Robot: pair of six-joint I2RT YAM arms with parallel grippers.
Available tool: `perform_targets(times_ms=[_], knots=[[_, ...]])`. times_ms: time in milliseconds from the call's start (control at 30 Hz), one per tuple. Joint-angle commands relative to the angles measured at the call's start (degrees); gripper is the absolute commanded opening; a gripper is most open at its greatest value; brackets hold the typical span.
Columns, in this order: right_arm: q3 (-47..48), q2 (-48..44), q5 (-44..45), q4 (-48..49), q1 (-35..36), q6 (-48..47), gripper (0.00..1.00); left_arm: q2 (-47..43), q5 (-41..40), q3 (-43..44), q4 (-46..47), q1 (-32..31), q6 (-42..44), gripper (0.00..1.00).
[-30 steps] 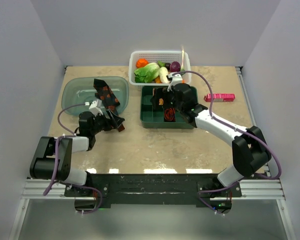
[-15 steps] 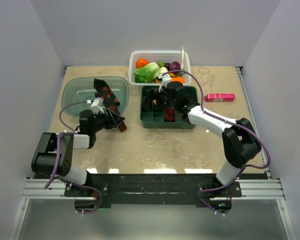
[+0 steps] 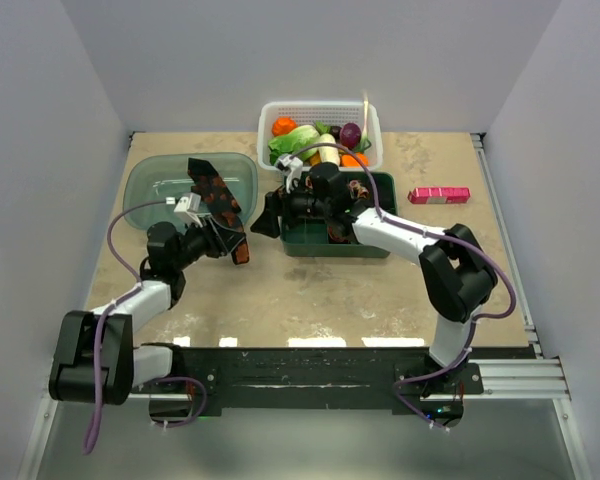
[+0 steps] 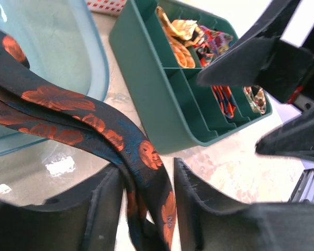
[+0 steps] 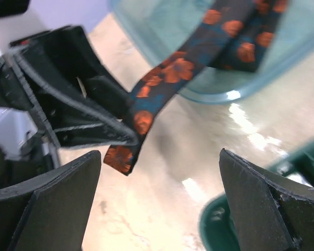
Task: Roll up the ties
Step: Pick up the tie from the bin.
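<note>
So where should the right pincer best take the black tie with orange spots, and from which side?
On the black tie, probably its short free end, poking out past the left pincer. Come from the green tray side, where the open right pincer faces it: the band hangs flat there, so the jaws can close across its faces.

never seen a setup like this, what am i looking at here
Two robot arms stand at the near edge of a table, each ending in a two-finger gripper. The wide picture looks down from above; the other two come from wrist cameras, so the dark blocks there are fingers. On the table: a teal bin, a green divided tray holding patterned ties, a white basket of vegetables, a pink box. A black tie with orange spots trails out of the bin and runs between the fingers of the left gripper; how tightly they pinch, I cannot tell. The right gripper is open.
</note>
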Motion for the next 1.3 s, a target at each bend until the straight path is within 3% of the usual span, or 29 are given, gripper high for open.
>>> perform_targets(times_ms=[0,267,567,767,1033,1167,1267], knots=[[1.9,0.7,-10.1,5.1,0.3,0.4,0.99,-4.6,2.0,-0.5,-2.3,0.7,1.8,0.40],[1.4,3.6,-17.7,10.8,0.3,3.9,0.98,-6.4,3.5,-2.4,0.4,1.7,-2.3,0.35],[1.3,6.1,-23.3,17.1,1.0,7.6,0.95,-4.0,12.9,-5.0,19.5,2.1,-11.4,0.36],[1.3,6.5,-25.6,17.4,1.3,7.1,0.93,-4.2,14.4,-5.1,24.2,2.1,-13.9,0.36],[2.8,8.7,-28.4,20.2,2.6,9.9,0.76,-2.8,15.0,-5.9,31.5,2.1,-18.3,0.37],[2.6,9.8,-30.0,28.1,3.2,16.1,0.74,-2.0,15.2,-6.0,35.1,2.1,-20.2,0.37],[2.9,11.0,-30.6,31.7,3.9,19.3,0.66,-1.5,15.2,-6.1,37.3,2.1,-21.5,0.37]])
